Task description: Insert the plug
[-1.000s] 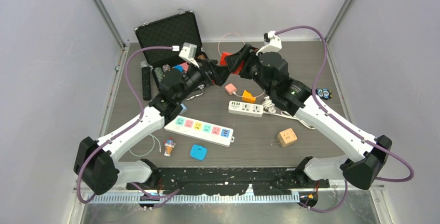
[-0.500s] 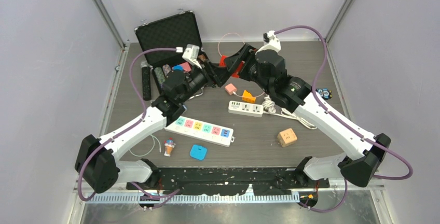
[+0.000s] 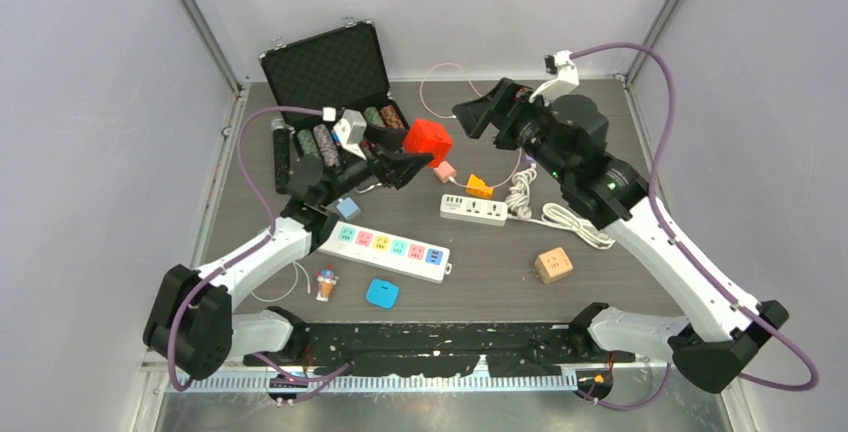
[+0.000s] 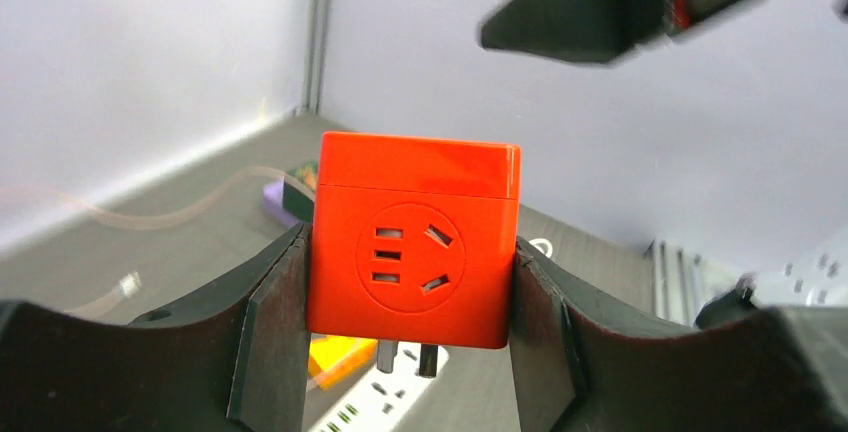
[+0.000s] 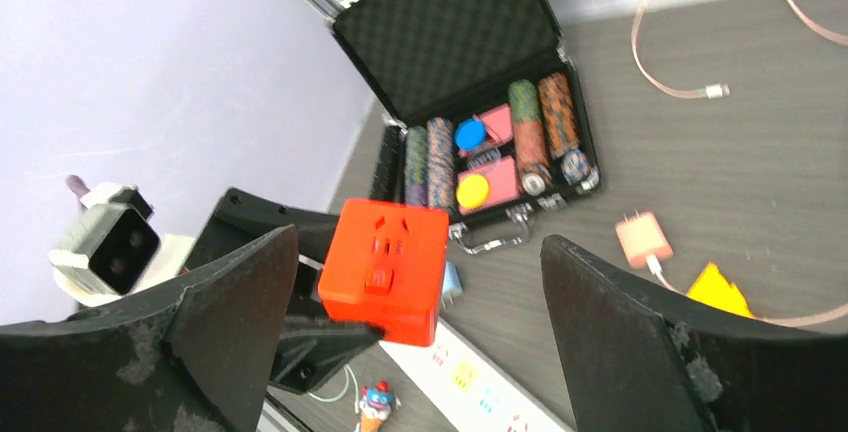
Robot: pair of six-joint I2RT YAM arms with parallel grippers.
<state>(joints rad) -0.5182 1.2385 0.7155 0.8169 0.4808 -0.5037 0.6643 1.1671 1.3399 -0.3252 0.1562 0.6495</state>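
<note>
Handoff done: right pincer (image 3: 472, 115) just released, jaws apart, backed off. Left pincer (image 4: 408, 262) clamped on red cube plug (image 3: 428, 140), airborne above surface (image 3: 490, 267). Likely next: right pincer takes the cube back.

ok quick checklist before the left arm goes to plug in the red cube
1. Cube clamped between the left fingers: ok
2. Cube sits square in the grip: ok
3. Prongs bare and pointing down: ok
4. Right fingers open and apart from the cube: ok
5. Prongs lined up over a socket of the white strip: not ok, the cube is raised and off to one side
6. Which socket is meant: cannot tell
</note>
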